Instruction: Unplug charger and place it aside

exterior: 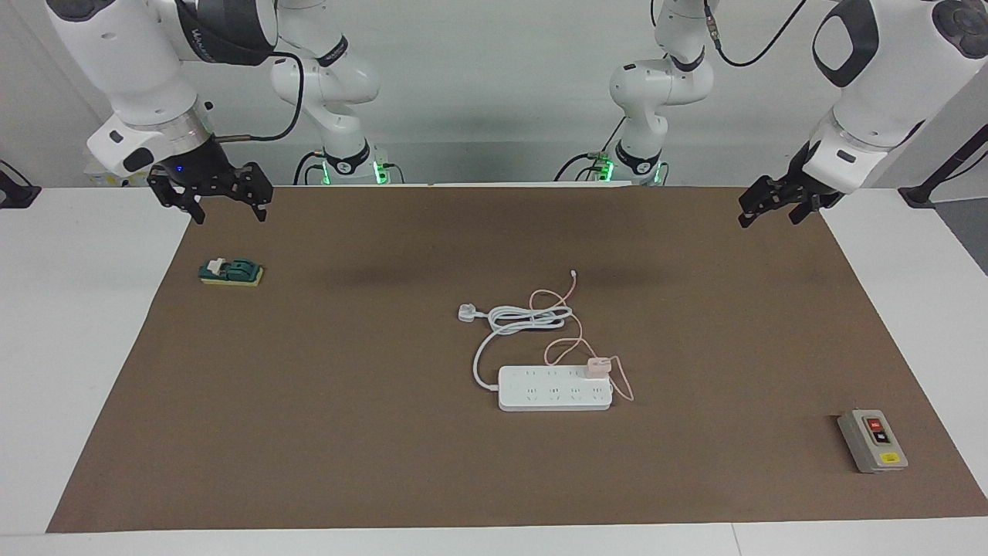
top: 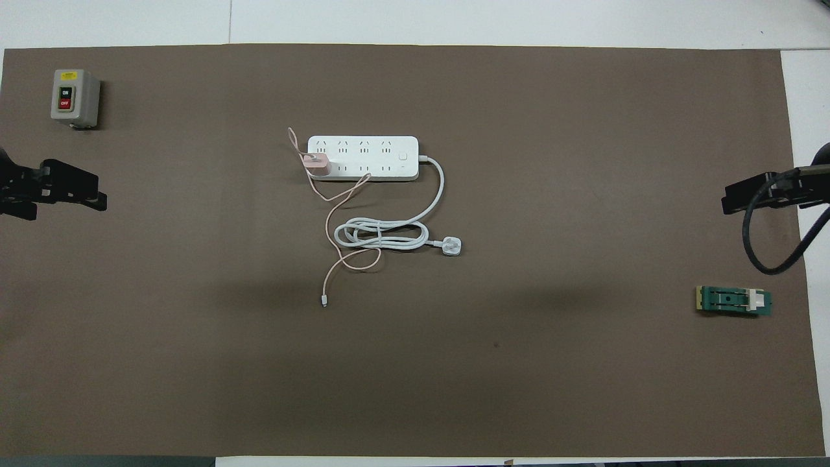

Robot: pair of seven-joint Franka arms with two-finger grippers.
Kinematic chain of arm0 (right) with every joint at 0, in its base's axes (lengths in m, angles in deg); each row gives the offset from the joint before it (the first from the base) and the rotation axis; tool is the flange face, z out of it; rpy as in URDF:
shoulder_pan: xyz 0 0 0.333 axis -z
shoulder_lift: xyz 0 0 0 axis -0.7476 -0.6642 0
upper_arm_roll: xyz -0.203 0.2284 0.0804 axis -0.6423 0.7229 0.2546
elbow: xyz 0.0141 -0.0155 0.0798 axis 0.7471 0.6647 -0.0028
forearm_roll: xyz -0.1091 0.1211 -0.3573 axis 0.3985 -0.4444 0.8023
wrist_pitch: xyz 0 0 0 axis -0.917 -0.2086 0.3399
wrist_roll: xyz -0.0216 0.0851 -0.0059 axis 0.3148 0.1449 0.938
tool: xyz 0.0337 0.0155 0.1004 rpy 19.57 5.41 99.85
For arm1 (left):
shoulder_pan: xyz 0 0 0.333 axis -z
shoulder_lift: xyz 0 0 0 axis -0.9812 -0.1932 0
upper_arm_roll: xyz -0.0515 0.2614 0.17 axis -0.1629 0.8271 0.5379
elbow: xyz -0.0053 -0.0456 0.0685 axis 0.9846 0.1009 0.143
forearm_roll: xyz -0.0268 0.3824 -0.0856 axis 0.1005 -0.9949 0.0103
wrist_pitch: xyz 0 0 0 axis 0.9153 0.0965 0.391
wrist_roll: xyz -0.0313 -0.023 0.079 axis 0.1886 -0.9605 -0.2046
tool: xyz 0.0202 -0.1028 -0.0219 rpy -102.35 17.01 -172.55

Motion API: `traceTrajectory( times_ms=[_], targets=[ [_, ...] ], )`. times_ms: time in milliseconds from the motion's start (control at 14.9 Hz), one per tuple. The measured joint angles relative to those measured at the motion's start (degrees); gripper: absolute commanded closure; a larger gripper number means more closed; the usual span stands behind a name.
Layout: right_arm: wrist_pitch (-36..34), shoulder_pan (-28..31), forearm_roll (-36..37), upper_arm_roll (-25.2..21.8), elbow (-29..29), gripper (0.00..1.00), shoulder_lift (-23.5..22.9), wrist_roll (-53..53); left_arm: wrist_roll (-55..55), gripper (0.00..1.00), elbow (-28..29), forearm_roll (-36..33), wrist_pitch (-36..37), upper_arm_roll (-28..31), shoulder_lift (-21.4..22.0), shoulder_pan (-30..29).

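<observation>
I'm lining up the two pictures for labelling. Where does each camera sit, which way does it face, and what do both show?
Facing view: high across the table, looking at the robots; both arms' lower parts show, left gripper and right gripper raised over the mat's corners.
Overhead view: high above the robots' end, looking steeply down; only the grippers' tips show at the edges.
Shared, half a turn apart: charger plugged into the power strip, switch box, green block.

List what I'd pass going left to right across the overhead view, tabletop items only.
Grey switch box → pink charger at the power strip's end → white power strip → white three-pin plug → green block.
</observation>
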State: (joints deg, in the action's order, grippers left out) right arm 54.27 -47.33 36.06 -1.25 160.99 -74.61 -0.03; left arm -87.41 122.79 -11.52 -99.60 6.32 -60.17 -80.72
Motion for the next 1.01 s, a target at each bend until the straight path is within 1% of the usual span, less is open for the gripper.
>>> traceTrajectory(
  times_ms=[604,671,805,1007],
  targets=[
    [-0.13,-0.10,-0.50,0.01,0.29,0.00,0.00,0.62,0.22,0.00,0.03,0.00,-1.67,0.91,-0.88,0.00],
    [-0.08,-0.30,-1.37,0.01,0.53,0.00,-0.02,2.66,-0.26,0.00,0.03,0.00,-1.75,1.15,-0.99,0.00],
    [0.99,-1.65,-3.64,0.04,1.62,0.00,-0.27,9.43,-4.71,0.00,0.02,0.00,-1.80,1.69,-1.00,-0.01],
    [5.07,-5.93,-5.96,0.12,3.87,0.00,-2.31,22.49,-11.18,0.00,0.08,0.00,-1.81,1.60,-1.04,0.01]
  ],
)
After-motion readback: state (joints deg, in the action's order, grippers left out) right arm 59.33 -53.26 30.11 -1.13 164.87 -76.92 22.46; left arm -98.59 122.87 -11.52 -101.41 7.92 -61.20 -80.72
